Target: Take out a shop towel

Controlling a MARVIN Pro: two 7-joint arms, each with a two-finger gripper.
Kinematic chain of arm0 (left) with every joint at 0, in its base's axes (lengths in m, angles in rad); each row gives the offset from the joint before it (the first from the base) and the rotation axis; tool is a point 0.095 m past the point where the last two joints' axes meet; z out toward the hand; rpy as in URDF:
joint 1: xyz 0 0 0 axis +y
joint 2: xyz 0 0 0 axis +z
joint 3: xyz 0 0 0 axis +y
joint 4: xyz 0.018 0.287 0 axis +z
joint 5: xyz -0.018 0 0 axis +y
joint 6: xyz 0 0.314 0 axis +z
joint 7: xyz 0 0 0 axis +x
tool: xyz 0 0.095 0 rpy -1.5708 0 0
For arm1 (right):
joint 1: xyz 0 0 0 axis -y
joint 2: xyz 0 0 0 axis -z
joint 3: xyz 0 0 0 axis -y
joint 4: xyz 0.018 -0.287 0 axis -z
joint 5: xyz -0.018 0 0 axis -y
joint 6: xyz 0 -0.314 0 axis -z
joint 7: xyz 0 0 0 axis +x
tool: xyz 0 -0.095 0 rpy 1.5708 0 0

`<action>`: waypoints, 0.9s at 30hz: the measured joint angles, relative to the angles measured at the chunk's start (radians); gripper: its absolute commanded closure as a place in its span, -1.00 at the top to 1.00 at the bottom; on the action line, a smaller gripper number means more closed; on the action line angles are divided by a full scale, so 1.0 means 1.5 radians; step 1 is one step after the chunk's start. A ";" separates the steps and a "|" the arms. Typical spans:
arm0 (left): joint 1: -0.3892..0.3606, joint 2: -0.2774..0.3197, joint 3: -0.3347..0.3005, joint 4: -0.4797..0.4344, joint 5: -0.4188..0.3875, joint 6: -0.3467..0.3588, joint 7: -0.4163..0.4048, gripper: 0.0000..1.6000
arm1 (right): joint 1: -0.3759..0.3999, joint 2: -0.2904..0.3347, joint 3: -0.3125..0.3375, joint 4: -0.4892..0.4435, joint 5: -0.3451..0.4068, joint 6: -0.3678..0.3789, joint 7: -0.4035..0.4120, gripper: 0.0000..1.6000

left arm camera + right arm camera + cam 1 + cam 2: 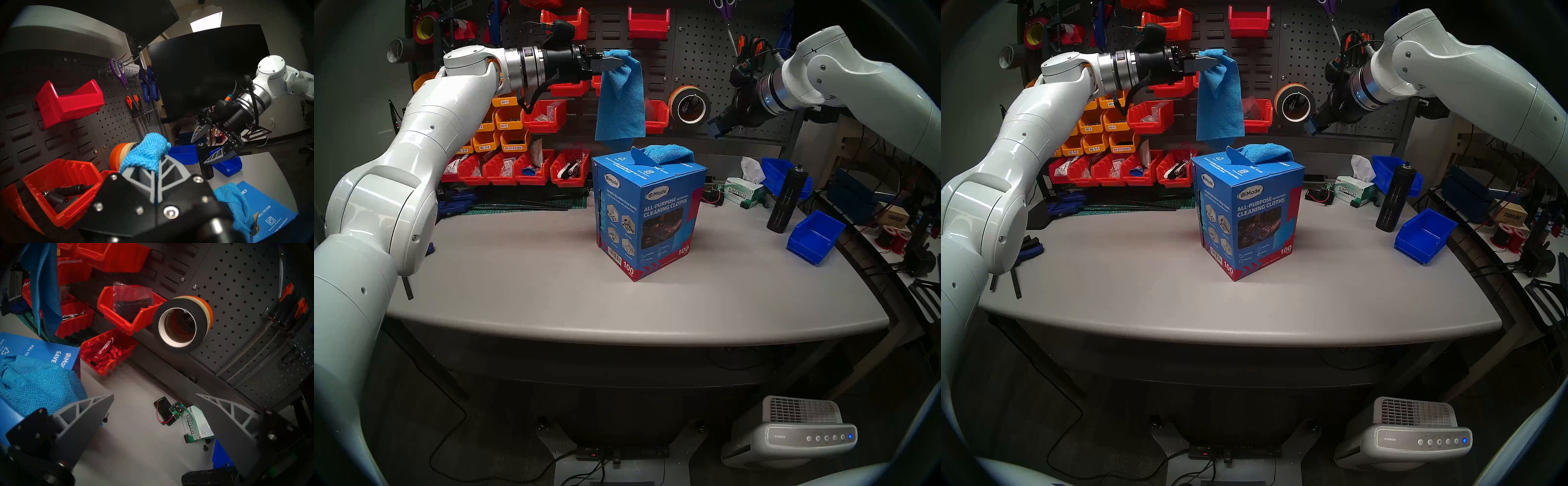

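Head views: left gripper [621,63] upper centre, jaws clenched on top corner of towel [621,101]. Towel hangs free above carton [648,217], lower edge near next cloth [668,154] bunched in carton slot. Risk: thin corner pinch, towel can slip out and fall.

Left wrist view: only small bunch of towel [147,157] between fingers [167,176], centre frame. Grip looks shallow.

Right wrist view: right gripper [154,405] released, holds nothing, lower frame. Towel [45,285] upper left. Risk: carton not held, can tip if towel edge snags next cloth [39,383].
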 measured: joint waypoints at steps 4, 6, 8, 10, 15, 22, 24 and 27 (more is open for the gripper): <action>0.000 0.009 0.003 0.000 0.008 0.012 0.003 -1.00 | 0.000 0.000 0.000 0.000 0.001 0.000 -0.002 1.00; 0.000 0.015 0.006 -0.002 0.014 0.018 0.003 -1.00 | 0.000 0.000 0.000 -0.001 0.002 -0.001 -0.002 1.00; 0.001 0.026 0.011 -0.011 0.027 0.030 0.004 -1.00 | 0.000 0.001 0.000 -0.001 0.002 -0.001 -0.003 1.00; 0.003 0.033 0.013 -0.018 0.034 0.038 0.003 -1.00 | 0.000 0.001 0.000 -0.001 0.003 -0.001 -0.004 1.00; 0.008 0.047 0.017 -0.035 0.045 0.058 -0.004 -1.00 | 0.000 0.001 0.000 -0.001 0.003 -0.001 -0.005 1.00; 0.016 0.070 0.035 -0.068 0.062 0.118 -0.037 -1.00 | 0.000 0.001 0.000 -0.002 0.005 -0.001 -0.006 1.00; 0.017 0.076 0.046 -0.074 0.068 0.133 -0.052 -1.00 | 0.000 0.001 0.000 -0.002 0.005 -0.002 -0.007 1.00; 0.017 0.085 0.069 -0.082 0.084 0.151 -0.082 -1.00 | 0.000 0.001 -0.001 -0.002 0.005 -0.002 -0.007 1.00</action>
